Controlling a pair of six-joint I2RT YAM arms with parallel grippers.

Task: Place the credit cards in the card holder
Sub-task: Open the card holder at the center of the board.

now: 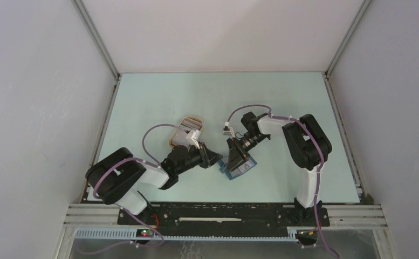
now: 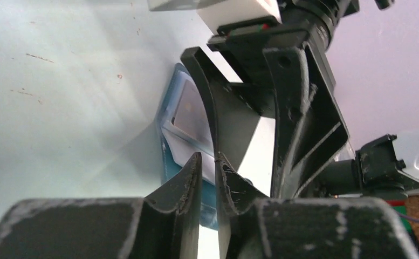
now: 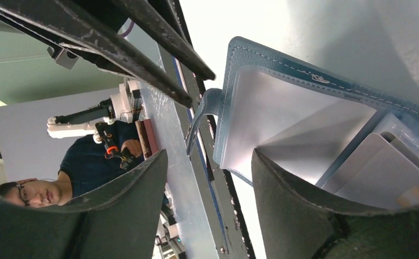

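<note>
- Card holder — teal, stitched rim, clear slots — lies open on the pale table under the right gripper, whose dark ridged jaws stand released.
- Smooth pale credit cards sit in its slots.
- Left gripper: jaws nearly together; whether it grasps anything is unclear.

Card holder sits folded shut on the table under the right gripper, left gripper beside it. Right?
Wrong on one point: the card holder lies open, not folded shut; the right wrist view shows its slotted inside with pale cards. The rest stands: on the table, under the right gripper, left gripper beside it.
</note>
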